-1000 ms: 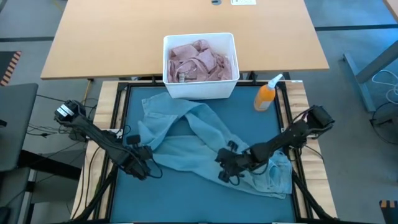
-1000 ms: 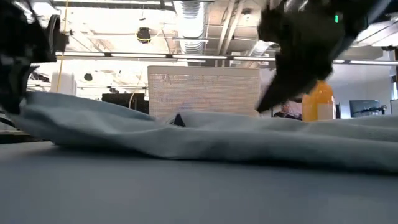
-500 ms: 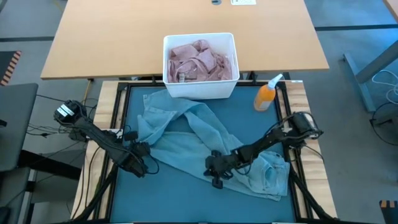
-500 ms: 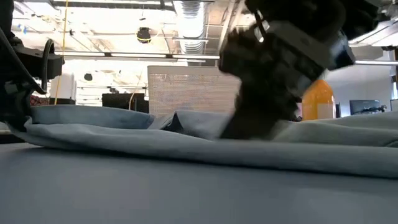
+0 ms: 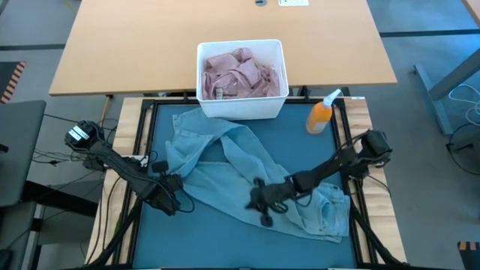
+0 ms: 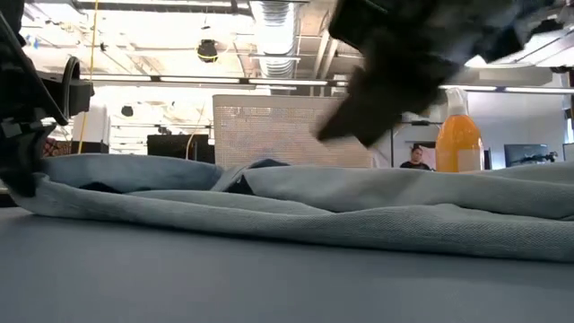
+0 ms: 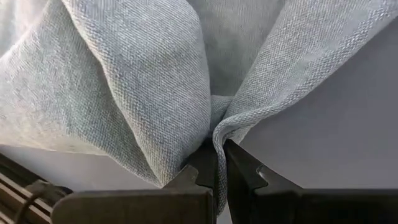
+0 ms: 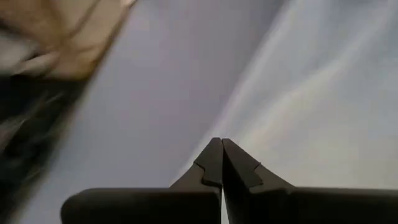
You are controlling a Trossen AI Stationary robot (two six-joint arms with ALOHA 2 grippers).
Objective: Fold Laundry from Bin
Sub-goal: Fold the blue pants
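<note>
Light blue jeans (image 5: 247, 169) lie spread on the teal mat (image 5: 210, 236), one leg running toward the white bin (image 5: 241, 109). The bin stands at the mat's far edge and holds a pink shirt (image 5: 240, 73). My left gripper (image 5: 168, 199) is shut on the jeans' left end near the mat's left side. My right gripper (image 5: 259, 204) is shut over the jeans' near edge at mid-mat. In the low view it (image 6: 327, 133) stands above the cloth with nothing between its fingers. My left gripper pinches a bunched fold of the jeans' left end (image 7: 214, 127) between its two fingers, with more than one layer gathered there. The fingers come steeply from above, slanting from the table's left. That end (image 6: 36, 170) is raised a little; the rest lies slack on the mat.
An orange spray bottle (image 5: 321, 116) stands at the mat's far right corner, right of the bin. Behind the bin lies a bare wooden tabletop (image 5: 150, 45). The mat's near strip shows free of cloth.
My right gripper, shut throughout, has swept across the jeans toward the table's left edge and turned at the wrist; it dipped to the cloth, then tipped up clear of it. My left gripper has sunk a little, and the jeans' held left end has come down toward the mat.
</note>
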